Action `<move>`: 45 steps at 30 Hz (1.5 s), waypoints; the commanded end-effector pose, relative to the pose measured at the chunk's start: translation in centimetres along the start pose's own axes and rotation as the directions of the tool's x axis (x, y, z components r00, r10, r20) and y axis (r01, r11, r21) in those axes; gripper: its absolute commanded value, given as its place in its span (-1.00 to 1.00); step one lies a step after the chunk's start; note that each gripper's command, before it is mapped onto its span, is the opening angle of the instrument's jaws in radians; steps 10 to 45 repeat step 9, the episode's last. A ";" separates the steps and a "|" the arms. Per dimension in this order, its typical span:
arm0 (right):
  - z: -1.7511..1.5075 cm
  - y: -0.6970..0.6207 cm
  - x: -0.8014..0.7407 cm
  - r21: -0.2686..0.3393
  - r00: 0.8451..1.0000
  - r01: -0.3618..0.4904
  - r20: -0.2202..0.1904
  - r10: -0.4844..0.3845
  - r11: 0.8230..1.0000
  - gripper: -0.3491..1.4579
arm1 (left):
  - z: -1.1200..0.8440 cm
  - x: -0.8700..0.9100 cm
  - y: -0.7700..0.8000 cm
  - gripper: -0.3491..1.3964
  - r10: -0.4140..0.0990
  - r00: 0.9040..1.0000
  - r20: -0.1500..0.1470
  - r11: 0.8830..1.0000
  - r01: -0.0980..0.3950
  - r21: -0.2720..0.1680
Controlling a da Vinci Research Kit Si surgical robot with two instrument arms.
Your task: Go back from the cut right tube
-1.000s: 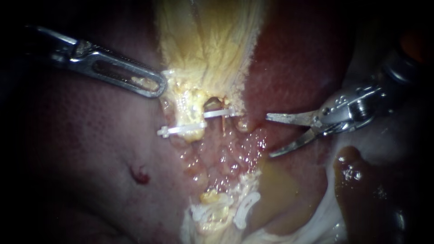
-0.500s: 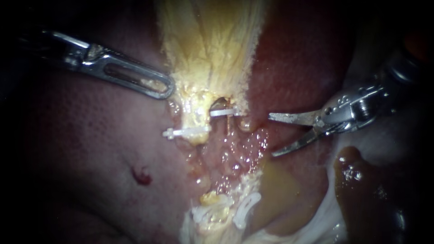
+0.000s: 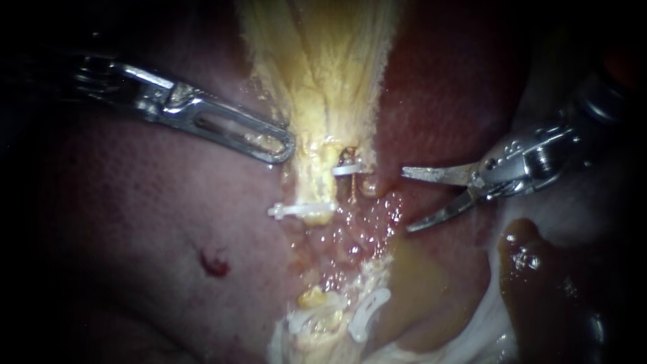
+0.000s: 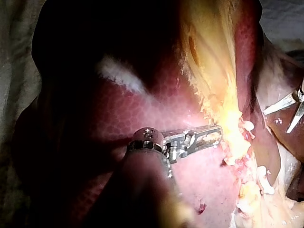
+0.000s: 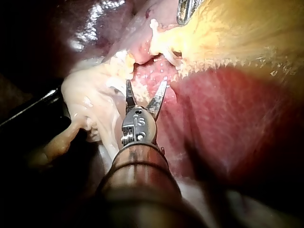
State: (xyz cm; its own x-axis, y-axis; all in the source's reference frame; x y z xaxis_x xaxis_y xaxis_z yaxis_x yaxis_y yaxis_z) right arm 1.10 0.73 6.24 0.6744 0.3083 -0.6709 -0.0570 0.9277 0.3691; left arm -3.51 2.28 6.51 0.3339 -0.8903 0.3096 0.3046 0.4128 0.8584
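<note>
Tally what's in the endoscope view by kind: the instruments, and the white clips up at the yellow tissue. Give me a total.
Instruments: 2, the left instrument and the right instrument.
Clips at the yellow tissue: 2, a longer clip and a shorter clip.
Total: 4.
More white clips bunch lower down; I cannot count those apart.
</note>
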 end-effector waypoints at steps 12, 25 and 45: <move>-0.01 0.00 0.01 0.000 1.000 -0.001 0.000 0.001 1.000 0.99 | 0.00 0.00 0.00 -1.00 0.001 1.000 -0.001 1.000 -0.001 0.002; -0.01 0.00 0.01 0.000 1.000 -0.001 0.000 0.001 1.000 0.99 | 0.00 0.00 0.00 -1.00 0.001 1.000 -0.001 1.000 -0.001 0.002; -0.01 0.00 0.01 0.000 1.000 -0.001 0.000 0.001 1.000 0.99 | 0.00 0.00 0.00 -1.00 0.001 1.000 -0.001 1.000 -0.001 0.002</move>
